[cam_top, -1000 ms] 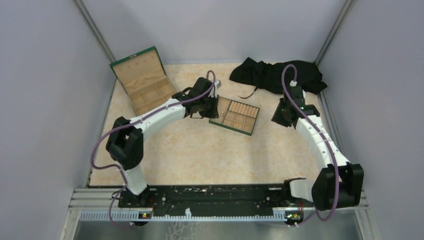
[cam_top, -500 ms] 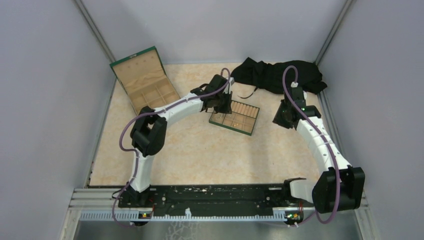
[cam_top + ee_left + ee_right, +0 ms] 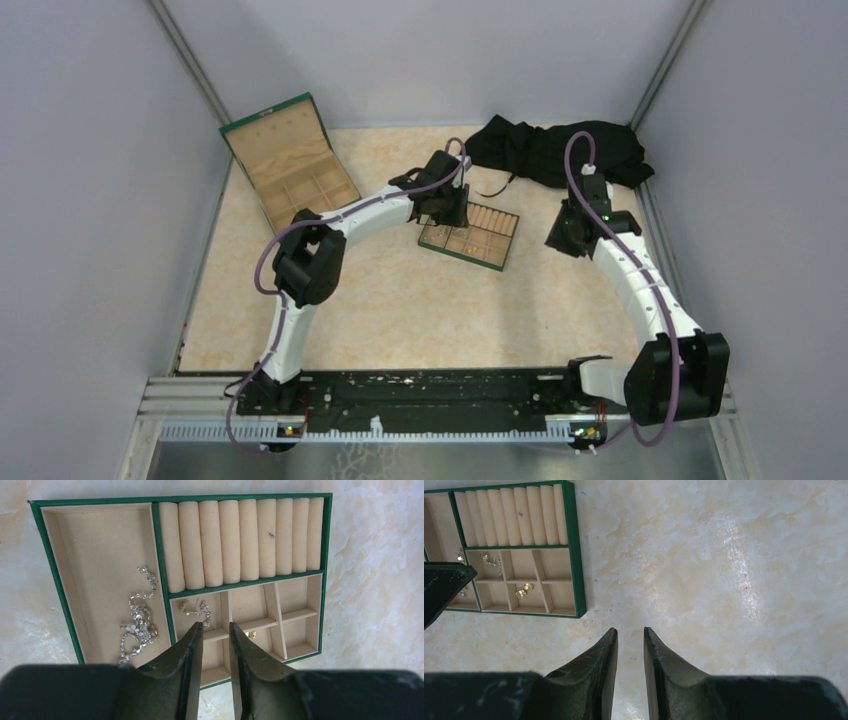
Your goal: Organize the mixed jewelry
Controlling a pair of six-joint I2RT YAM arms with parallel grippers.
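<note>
Two narrowly parted, empty pincers: left pincer (image 3: pixel 216 625) over jewelry tray (image 3: pixel 327 555), right pincer (image 3: pixel 630 630) over tabletop (image 3: pixel 724 580).

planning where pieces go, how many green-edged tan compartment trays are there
2. One green-edged tan compartment tray lies flat at the centre; the second tray sits back left, as the base of an open box with its lid raised. None looks hidden.
</note>
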